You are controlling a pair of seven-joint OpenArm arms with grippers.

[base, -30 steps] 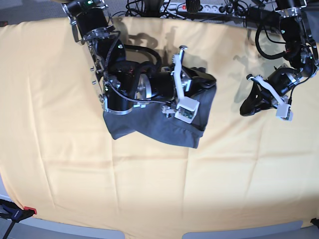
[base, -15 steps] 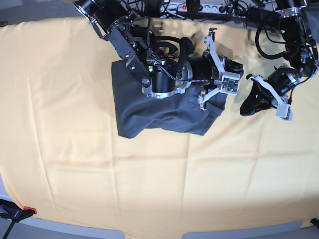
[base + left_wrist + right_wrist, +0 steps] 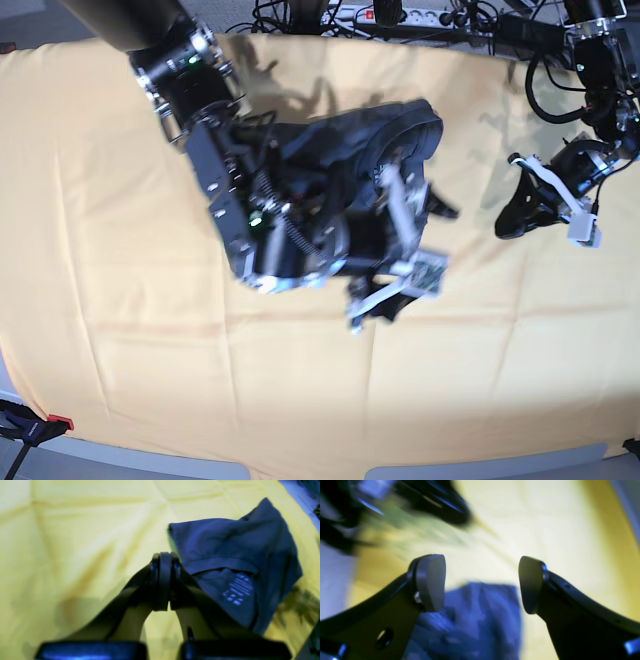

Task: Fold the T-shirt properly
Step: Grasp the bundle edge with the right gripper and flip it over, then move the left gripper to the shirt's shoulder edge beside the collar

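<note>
My right fingers (image 3: 481,583) are spread wide apart with nothing between them. In my right wrist view the two grey pads (image 3: 431,581) stand on each side of a gap, and the T-shirt (image 3: 480,620) shows below, at about 6 o'clock. It looks blurry there.

My left fingers (image 3: 162,580) are pressed together and hold nothing. They hang over the yellow cloth (image 3: 75,542). The T-shirt (image 3: 237,562) lies just beside them, at about 2 o'clock in my left wrist view. It is dark blue-grey and bunched up. I can see its collar band and the small white label (image 3: 237,588) inside the neck.

In the base view the T-shirt (image 3: 385,135) lies in a rumpled heap near the far middle of the yellow cloth (image 3: 100,250). My right arm (image 3: 260,220) reaches across it and hides much of it. My right fingers (image 3: 405,265) are at the near edge of the heap. My left fingers (image 3: 515,215) sit at about 3 o'clock from the shirt, apart from it.
</note>
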